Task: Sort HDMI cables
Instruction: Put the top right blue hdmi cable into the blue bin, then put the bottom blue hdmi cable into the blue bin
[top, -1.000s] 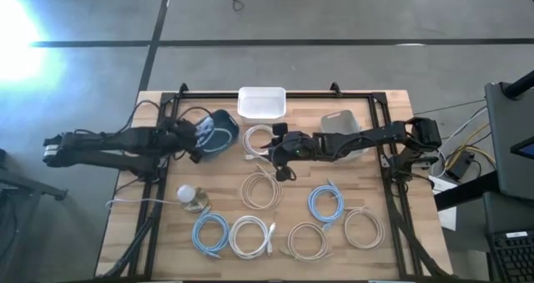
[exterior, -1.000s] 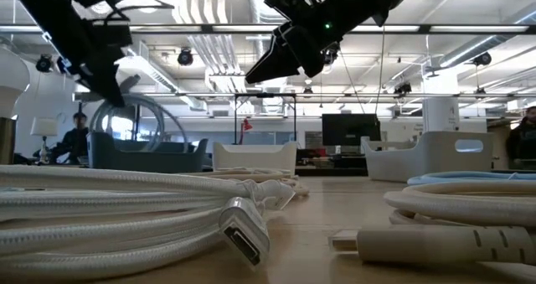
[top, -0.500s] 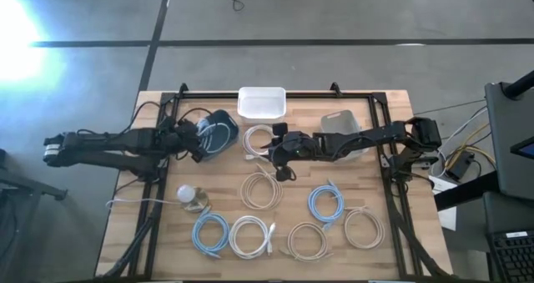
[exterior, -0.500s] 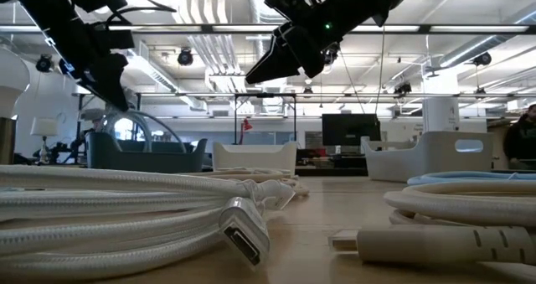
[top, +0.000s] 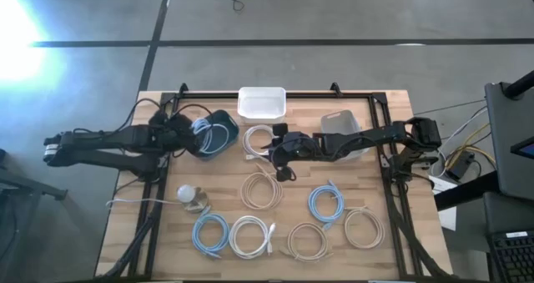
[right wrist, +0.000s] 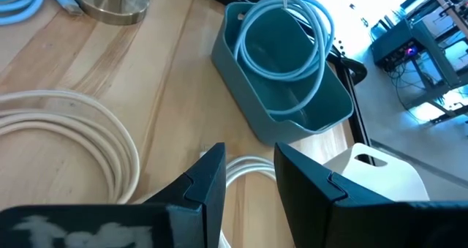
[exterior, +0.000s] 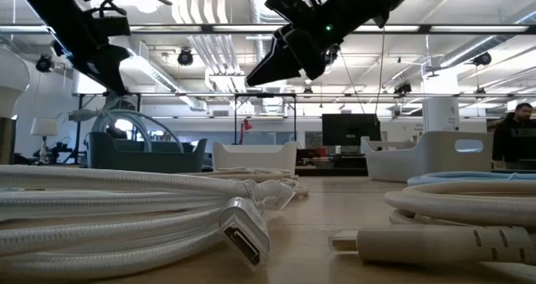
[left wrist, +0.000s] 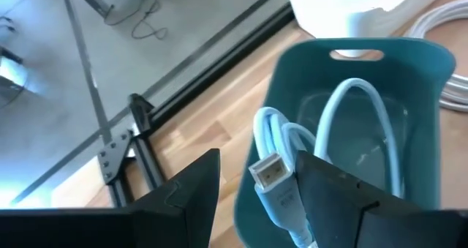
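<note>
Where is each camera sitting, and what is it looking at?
High: overhead, facing down; both arms, table.
Low: table height, facing the room; white cable, arms above.
Left wrist: behind the open left gripper; teal bin holding a blue cable.
Right wrist: behind the right gripper.
Both wrist views share that bin.

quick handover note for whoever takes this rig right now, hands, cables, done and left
Left hand: open beside the teal bin, holding nothing.
Right hand: empty, hanging over the white coil at table centre.
Done: one light blue cable lies in the teal bin.
Left: seven coils on the table, light blue, white and beige; the white bin and grey bin look empty.
</note>
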Tool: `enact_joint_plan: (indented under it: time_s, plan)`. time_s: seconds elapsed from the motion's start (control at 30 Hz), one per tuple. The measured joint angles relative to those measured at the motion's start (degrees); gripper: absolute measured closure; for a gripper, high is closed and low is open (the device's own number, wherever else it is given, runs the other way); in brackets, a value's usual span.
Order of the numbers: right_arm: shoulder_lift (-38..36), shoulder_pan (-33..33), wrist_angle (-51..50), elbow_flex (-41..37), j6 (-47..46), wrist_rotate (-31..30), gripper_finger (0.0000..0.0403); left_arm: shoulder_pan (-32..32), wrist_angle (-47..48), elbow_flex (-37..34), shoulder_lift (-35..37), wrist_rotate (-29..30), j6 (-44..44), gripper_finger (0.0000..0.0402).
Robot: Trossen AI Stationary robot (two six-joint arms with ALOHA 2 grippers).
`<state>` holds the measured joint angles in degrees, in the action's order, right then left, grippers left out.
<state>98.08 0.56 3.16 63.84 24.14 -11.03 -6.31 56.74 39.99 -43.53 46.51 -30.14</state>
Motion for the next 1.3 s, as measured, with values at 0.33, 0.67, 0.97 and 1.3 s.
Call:
enact_joint_plan:
  time_s: [0.33, 0.67, 0.97, 1.3]
  plan:
    - [0.0, 0.0, 0.1, -0.4, -1.5, 0.8, 0.0291, 0.0, -0.2, 2.6, 0.0, -1.3, 2.7, 0.0218]
    - [0.0, 0.0, 0.0, -0.3, -5.0, 1.2, 0.0290, 0.1, -14.3, 5.4, -0.1, -17.6, 16.7, 0.0218]
    - [0.0, -0.1, -0.8, -0.3, -7.3, 6.6, 0.0237, 0.1, -19.9, 2.2, -4.0, -24.9, 21.5, 0.0218]
    - [0.0, 0.0, -1.7, -0.3, -7.0, 6.6, 0.0194, 4.9, -29.8, 1.9, -10.2, -51.4, 23.8, 0.0219]
